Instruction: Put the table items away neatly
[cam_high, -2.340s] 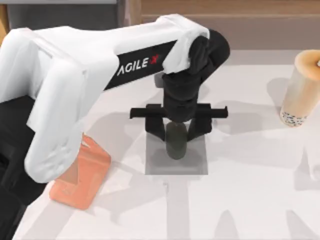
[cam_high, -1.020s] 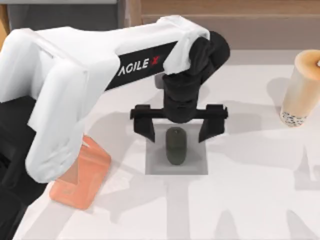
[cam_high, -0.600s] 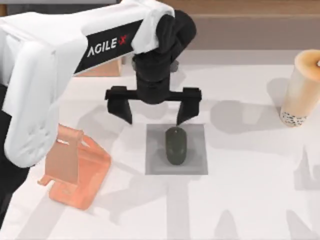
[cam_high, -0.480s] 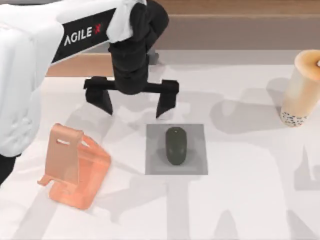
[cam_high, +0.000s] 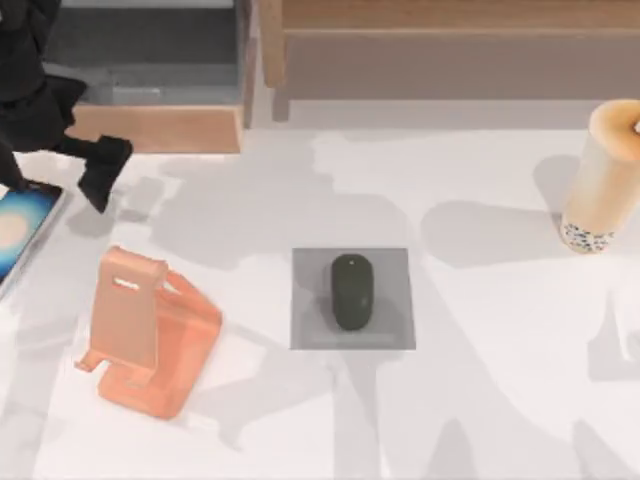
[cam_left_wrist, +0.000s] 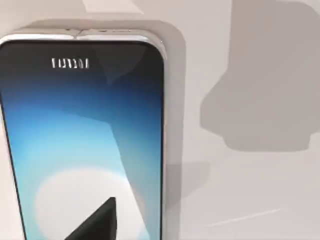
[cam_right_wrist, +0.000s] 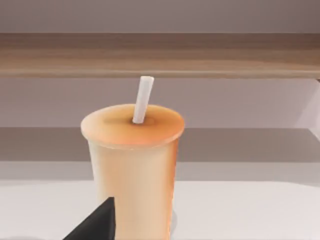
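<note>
Hovering left hand (cam_high: 40, 175) over smartphone (cam_left_wrist: 82, 140); mouse (cam_high: 351, 291) on pad (cam_high: 390, 265).

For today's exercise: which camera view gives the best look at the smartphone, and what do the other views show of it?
The left wrist view: the smartphone lies face up close below, with its white edge and glowing blue screen plain to see. The top view catches just a corner of it at the table's left edge, beside the left claw. The right wrist view faces the cup.
</note>
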